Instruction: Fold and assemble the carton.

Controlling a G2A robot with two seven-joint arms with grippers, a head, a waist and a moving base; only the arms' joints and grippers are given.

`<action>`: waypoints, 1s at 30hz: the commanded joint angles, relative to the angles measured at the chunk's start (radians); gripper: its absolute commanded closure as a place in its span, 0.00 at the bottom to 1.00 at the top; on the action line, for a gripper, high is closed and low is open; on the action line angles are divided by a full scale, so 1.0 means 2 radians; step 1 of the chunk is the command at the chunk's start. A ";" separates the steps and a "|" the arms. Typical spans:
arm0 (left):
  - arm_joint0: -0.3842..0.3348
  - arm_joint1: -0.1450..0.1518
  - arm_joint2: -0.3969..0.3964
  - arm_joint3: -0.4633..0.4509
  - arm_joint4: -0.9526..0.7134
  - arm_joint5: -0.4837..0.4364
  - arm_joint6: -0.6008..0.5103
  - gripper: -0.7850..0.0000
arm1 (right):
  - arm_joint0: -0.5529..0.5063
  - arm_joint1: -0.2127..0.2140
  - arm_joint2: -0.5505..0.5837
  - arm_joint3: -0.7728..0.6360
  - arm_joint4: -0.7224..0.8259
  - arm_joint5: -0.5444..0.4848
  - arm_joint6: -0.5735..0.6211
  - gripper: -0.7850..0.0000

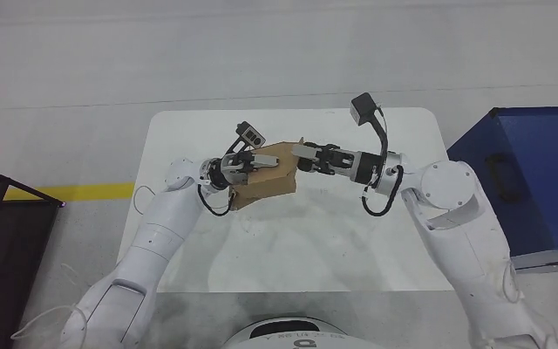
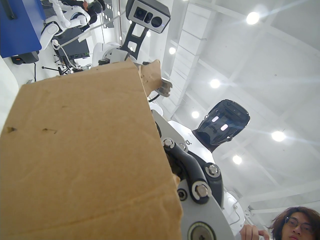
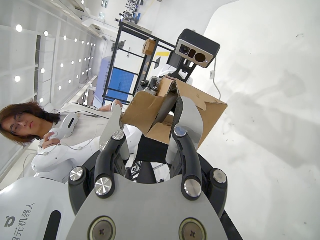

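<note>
The brown carton (image 1: 272, 177) is held above the back middle of the white table, between both arms. My left gripper (image 1: 260, 162) is shut on the carton's left wall. In the left wrist view the carton (image 2: 82, 151) hides one finger, and the other finger (image 2: 187, 161) lies along its edge. My right gripper (image 1: 302, 158) is at the carton's right end and stands half open. In the right wrist view one finger (image 3: 186, 116) reaches inside the carton (image 3: 202, 101), and the other finger (image 3: 113, 128) is outside a bent flap (image 3: 140, 112).
The white table (image 1: 349, 253) has bare surface in front of the carton and to both sides. A blue bin (image 1: 514, 174) stands off the table's right edge. A dark frame (image 1: 17, 227) stands to the left of the table.
</note>
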 commanded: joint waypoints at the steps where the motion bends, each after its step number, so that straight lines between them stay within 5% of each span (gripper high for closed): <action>1: 0.000 0.000 0.000 -0.001 0.000 0.000 0.000 1.00 | -0.007 0.002 0.013 -0.005 -0.002 -0.001 -0.001 0.50; 7: -0.002 -0.001 0.001 -0.003 -0.004 0.007 0.000 1.00 | -0.024 0.006 0.031 -0.012 0.004 -0.003 0.007 0.50; 10: -0.003 -0.002 0.004 -0.004 -0.018 0.012 0.000 1.00 | -0.022 0.003 0.039 -0.002 0.054 -0.047 -0.011 0.27; 18: -0.007 0.000 0.013 -0.005 -0.014 0.018 0.000 1.00 | -0.005 0.001 0.035 0.041 0.051 -0.086 -0.049 0.27; 30: -0.008 0.003 0.022 -0.001 -0.014 0.017 0.000 1.00 | 0.015 -0.006 -0.024 0.056 0.107 -0.068 -0.013 0.29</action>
